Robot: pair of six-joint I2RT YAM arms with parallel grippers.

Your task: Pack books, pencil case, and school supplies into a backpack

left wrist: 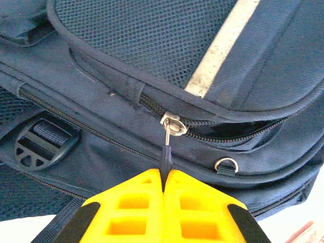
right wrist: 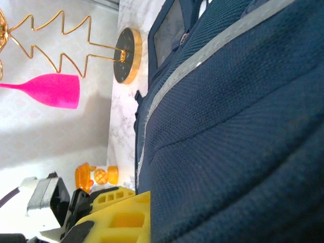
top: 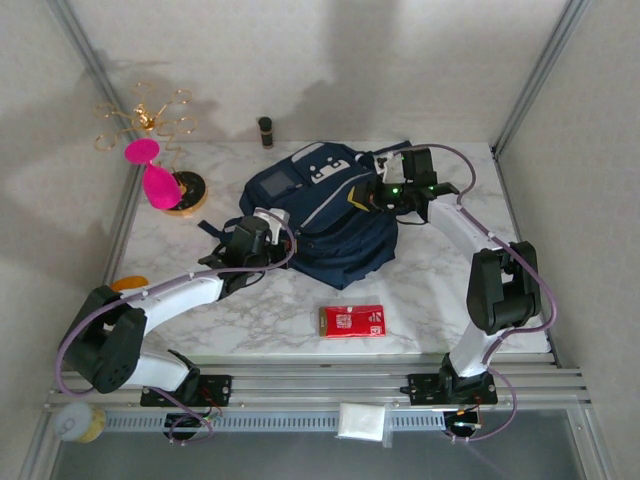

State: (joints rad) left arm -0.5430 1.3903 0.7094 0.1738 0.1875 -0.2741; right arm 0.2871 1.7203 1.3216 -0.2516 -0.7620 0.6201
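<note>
Marble bench [top: 260, 320] | backpack [top: 320, 215] centre-far | my left hand [left wrist: 164, 174] clamped on its zip pull [left wrist: 165, 154] | my right hand [top: 378, 195] closed at backpack's right side

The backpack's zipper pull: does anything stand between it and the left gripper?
Nothing visible does. The left gripper has its jaws closed on the dark zipper pull itself, which hangs from the metal slider on the backpack.

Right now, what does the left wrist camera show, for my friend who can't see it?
The yellow left gripper is pinched shut on the dark zip pull of the navy backpack. The zip gapes slightly to the right, and a black buckle sits at left.
</note>
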